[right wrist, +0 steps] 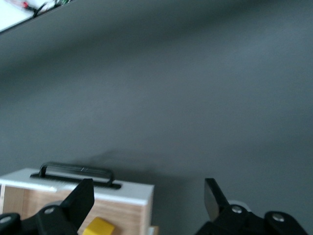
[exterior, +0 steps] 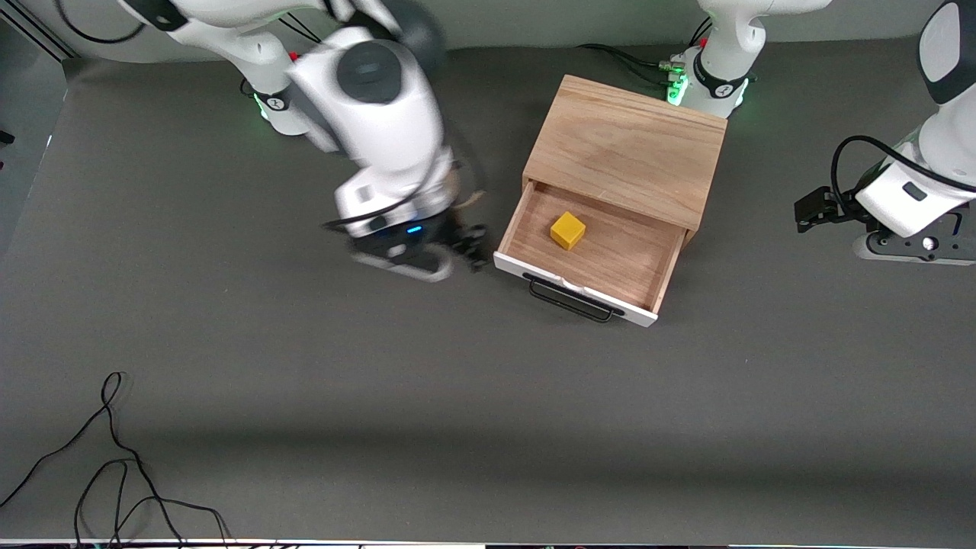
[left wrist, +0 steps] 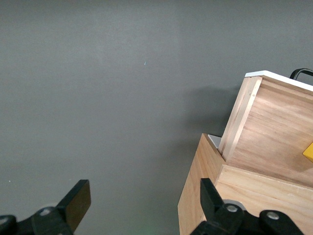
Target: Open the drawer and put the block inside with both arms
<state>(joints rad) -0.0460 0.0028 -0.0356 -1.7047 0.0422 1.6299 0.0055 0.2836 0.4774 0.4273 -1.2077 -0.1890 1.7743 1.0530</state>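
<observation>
The light oak cabinet [exterior: 629, 145] stands near the robots' bases. Its white-fronted drawer [exterior: 579, 293] with a black wire handle [exterior: 572, 300] is pulled open. The yellow block [exterior: 568, 230] lies inside on the wood floor. My right gripper [exterior: 463, 242] is open and empty, high over the table beside the drawer's corner toward the right arm's end. In the right wrist view, the gripper [right wrist: 146, 198] frames the drawer front [right wrist: 98, 188] and the block [right wrist: 100, 227]. My left gripper [exterior: 810, 210] is open and empty, off toward the left arm's end of the table. The left wrist view shows the gripper [left wrist: 144, 200], the cabinet side [left wrist: 195, 196] and the block's edge [left wrist: 309, 152].
A loose black cable [exterior: 114, 457] lies on the grey table [exterior: 381, 381] near the front camera, toward the right arm's end. The two green-lit arm bases [exterior: 709, 84] stand along the edge farthest from the camera.
</observation>
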